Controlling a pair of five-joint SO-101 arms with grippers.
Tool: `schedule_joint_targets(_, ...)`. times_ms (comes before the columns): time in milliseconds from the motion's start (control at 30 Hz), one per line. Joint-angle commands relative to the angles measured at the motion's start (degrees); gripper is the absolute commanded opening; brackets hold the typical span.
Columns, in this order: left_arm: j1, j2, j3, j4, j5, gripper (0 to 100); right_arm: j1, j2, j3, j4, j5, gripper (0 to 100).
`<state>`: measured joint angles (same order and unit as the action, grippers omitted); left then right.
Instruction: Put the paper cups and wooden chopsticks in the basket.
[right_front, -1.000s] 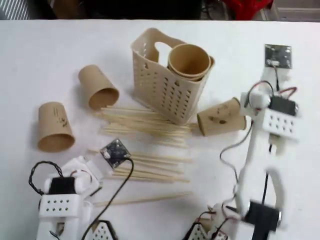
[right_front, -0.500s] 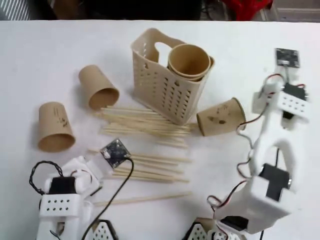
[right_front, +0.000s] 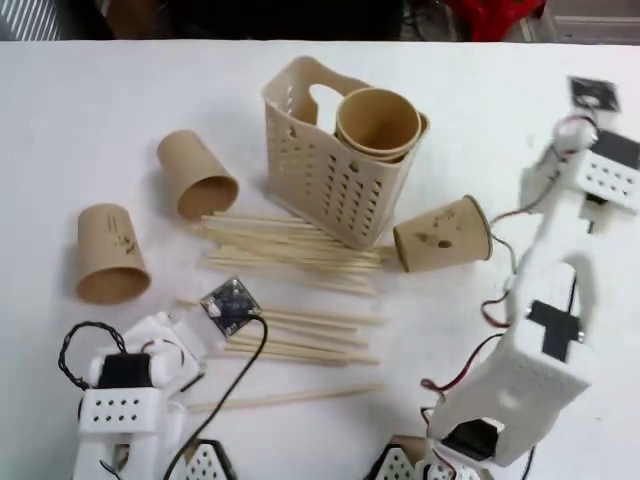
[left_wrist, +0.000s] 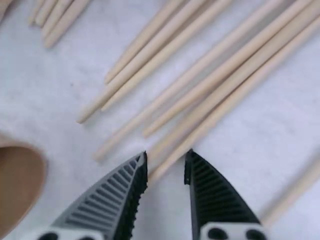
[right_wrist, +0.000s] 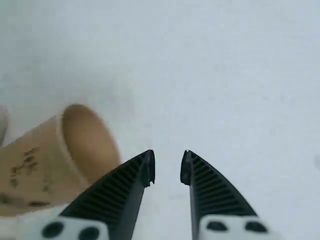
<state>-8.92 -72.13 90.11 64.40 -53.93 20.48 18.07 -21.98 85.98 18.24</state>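
Observation:
A cream perforated basket (right_front: 325, 170) stands mid-table with nested paper cups (right_front: 378, 122) inside it. Three more paper cups lie on their sides: one (right_front: 197, 173) left of the basket, one (right_front: 110, 252) farther left, one (right_front: 442, 234) at the basket's right. Wooden chopsticks (right_front: 290, 245) lie scattered in front of the basket, with more (right_front: 300, 335) nearer me. My left gripper (left_wrist: 166, 167) hovers narrowly open over chopsticks (left_wrist: 210, 85), holding nothing. My right gripper (right_wrist: 166, 167) is narrowly open and empty over bare table, beside the right-hand cup (right_wrist: 55, 150).
The left arm (right_front: 120, 395) sits at the near left corner and the right arm (right_front: 545, 330) stretches up the right side. A single chopstick (right_front: 285, 398) lies apart near the front edge. Bare white table (right_front: 80, 110) spreads at the far left.
The right arm has swung right and toward the far edge, away from the cup beside the basket. The left arm, cups and chopsticks have not moved.

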Motion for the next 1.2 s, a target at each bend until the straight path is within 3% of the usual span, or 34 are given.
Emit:
schedule_joint_targets(0, -1.01, 0.48, 0.18, -1.14, 0.62, 15, -5.49, -8.22, -5.27, 6.73, 0.26, 10.5)
schedule_joint_targets(200, -1.01, 0.48, 0.18, -1.14, 0.62, 15, -12.88, -11.82, -2.90, 9.01, 0.88, 10.8)
schedule_joint_targets(367, -1.19, 0.48, 0.18, -1.14, 0.62, 15, -14.55, -9.10, 4.92, 0.57, 3.78, 10.7)
schedule_joint_targets(1000, -1.01, 0.48, 0.18, -1.14, 0.62, 15, 4.35, 8.22, 7.21, -18.77, 8.09, 10.8)
schedule_joint_targets(1167, -1.01, 0.48, 0.18, -1.14, 0.62, 15, 8.57, 6.99, 3.69, -17.71, 7.65, 10.9)
